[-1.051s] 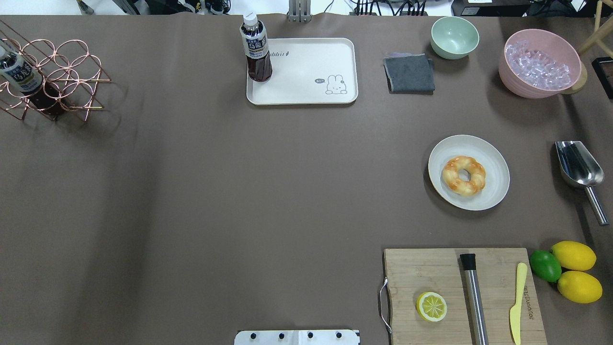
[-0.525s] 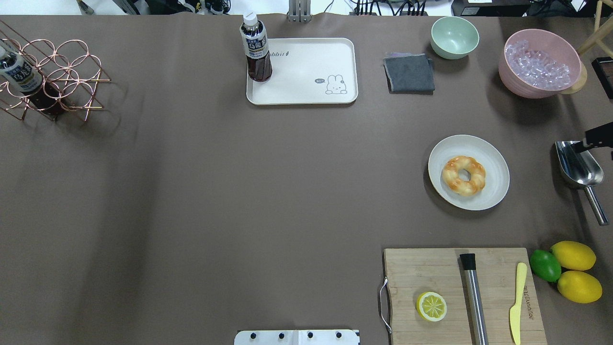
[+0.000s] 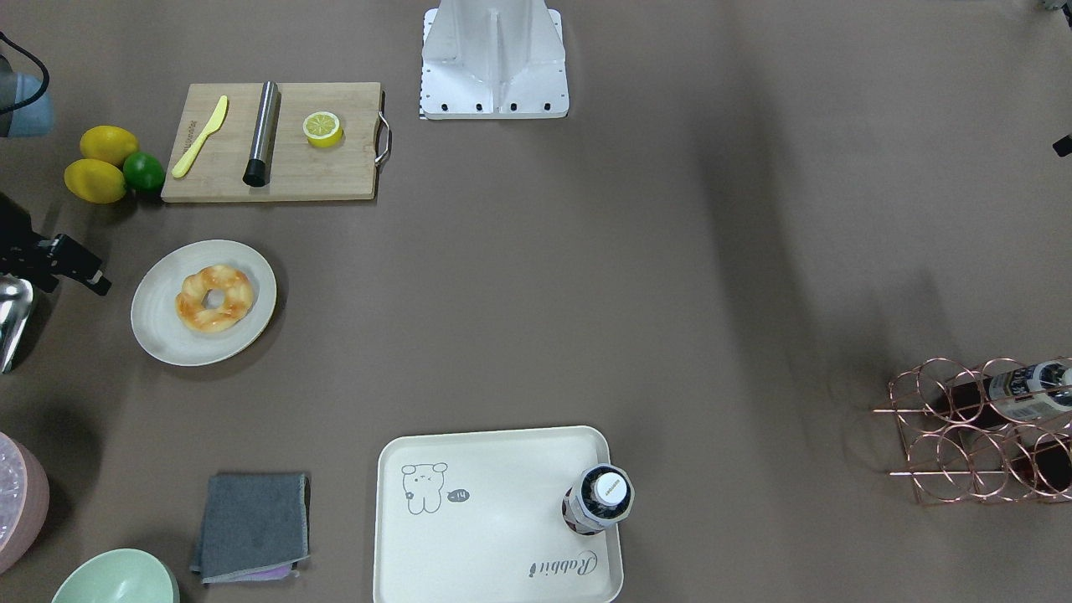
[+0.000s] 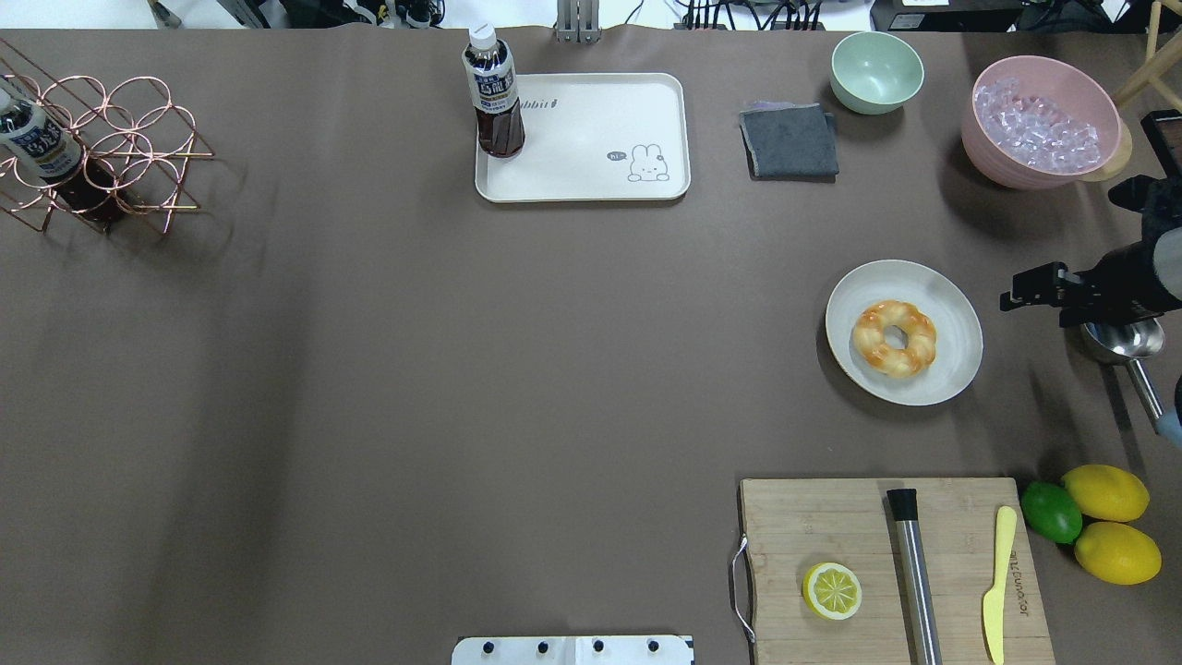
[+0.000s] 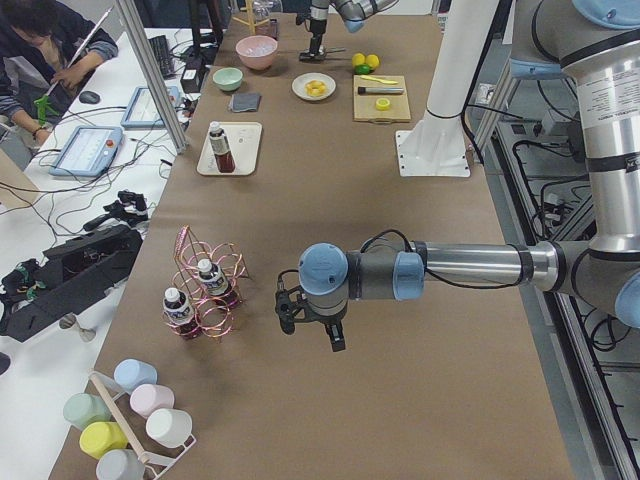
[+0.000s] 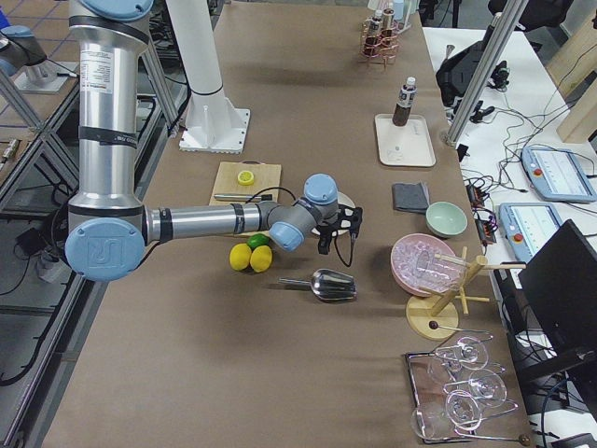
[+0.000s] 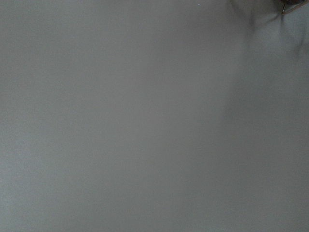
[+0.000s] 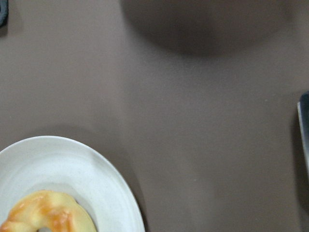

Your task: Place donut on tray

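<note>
The donut [image 4: 894,338] is golden-orange and twisted, and lies on a round off-white plate [image 4: 956,314] at the right of the table. It also shows in the front view [image 3: 214,297] and at the bottom left of the right wrist view [image 8: 46,212]. The cream tray [image 4: 591,139] with the rabbit drawing lies far back at centre and carries a bottle [image 4: 492,92] in its left corner. My right gripper [image 4: 1025,291] hangs above the table just right of the plate, empty, and its jaws look apart in the exterior right view [image 6: 338,238]. My left gripper [image 5: 310,322] hovers far left; I cannot tell its state.
A steel scoop [image 4: 1122,340] lies under my right wrist. A pink bowl of ice [image 4: 1043,125], a green bowl [image 4: 875,71] and a grey cloth [image 4: 790,140] stand at the back right. The cutting board [image 4: 813,526] holds a halved lemon [image 4: 832,591]. A copper bottle rack [image 4: 102,152] stands far left.
My right arm has come in from the right edge and moved left over the scoop towards the plate. The donut, plate and tray have not moved.
</note>
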